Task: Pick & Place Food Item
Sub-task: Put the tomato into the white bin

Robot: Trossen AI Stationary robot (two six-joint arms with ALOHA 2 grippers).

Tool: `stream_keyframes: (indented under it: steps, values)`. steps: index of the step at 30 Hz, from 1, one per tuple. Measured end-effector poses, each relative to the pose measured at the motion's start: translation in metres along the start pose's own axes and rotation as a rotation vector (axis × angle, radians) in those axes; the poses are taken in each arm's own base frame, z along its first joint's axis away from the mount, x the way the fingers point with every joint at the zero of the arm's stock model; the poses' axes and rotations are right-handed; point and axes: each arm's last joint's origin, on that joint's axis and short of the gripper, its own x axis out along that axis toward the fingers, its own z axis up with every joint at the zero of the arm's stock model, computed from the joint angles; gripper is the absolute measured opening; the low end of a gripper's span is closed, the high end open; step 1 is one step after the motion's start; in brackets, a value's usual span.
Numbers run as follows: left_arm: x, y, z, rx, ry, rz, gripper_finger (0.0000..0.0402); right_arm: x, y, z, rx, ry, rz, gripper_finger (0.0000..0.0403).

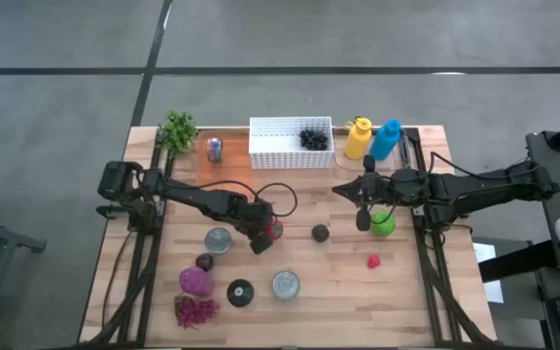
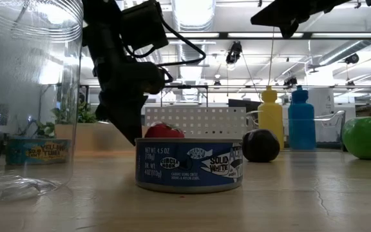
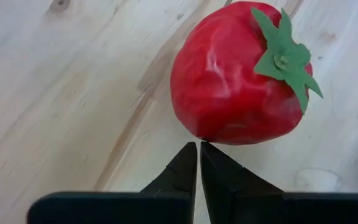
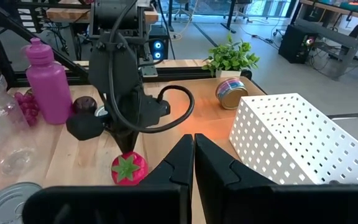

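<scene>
A red tomato with a green leaf top [image 3: 235, 81] lies on the wooden table near its middle [image 1: 276, 230], behind a tuna tin [image 2: 189, 165] in the low view. My left gripper [image 3: 199, 146] is shut, pointing steeply down, its tips right at the fruit's side [image 4: 129, 168]. My right gripper [image 4: 193, 140] is shut and holds nothing. It hangs high over the table's right part [image 1: 363, 216], near a green apple [image 1: 383, 224]. My left gripper has its shut fingertips [image 3: 188, 152] at the lower side of the red fruit [image 3: 207, 134], coming steeply from above. I cannot tell whether they touch it. The fruit lies on the table.
A white perforated basket [image 1: 290, 143] with dark grapes stands at the far edge, beside a yellow bottle [image 1: 358, 137] and a blue bottle [image 1: 386, 139]. Tins [image 1: 219, 240] [image 1: 286, 285], a dark round fruit [image 1: 320, 232], a purple bottle [image 1: 195, 282] and a plant [image 1: 177, 131] stand around.
</scene>
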Motion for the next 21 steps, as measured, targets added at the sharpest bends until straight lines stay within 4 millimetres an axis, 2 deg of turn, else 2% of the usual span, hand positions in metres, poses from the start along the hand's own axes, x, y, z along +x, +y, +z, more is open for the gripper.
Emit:
stream_keyframes:
  steps: [15,21]
  values:
    - [0.005,-0.005,0.007,0.023,-0.059,-0.042,0.0026,0.0,0.0,0.0,-0.004,-0.004,0.0,0.0008]
    - [0.004,-0.012,0.016,0.05,-0.095,-0.065,0.0026,0.0,0.0,0.001,-0.004,-0.006,0.0,0.0008]
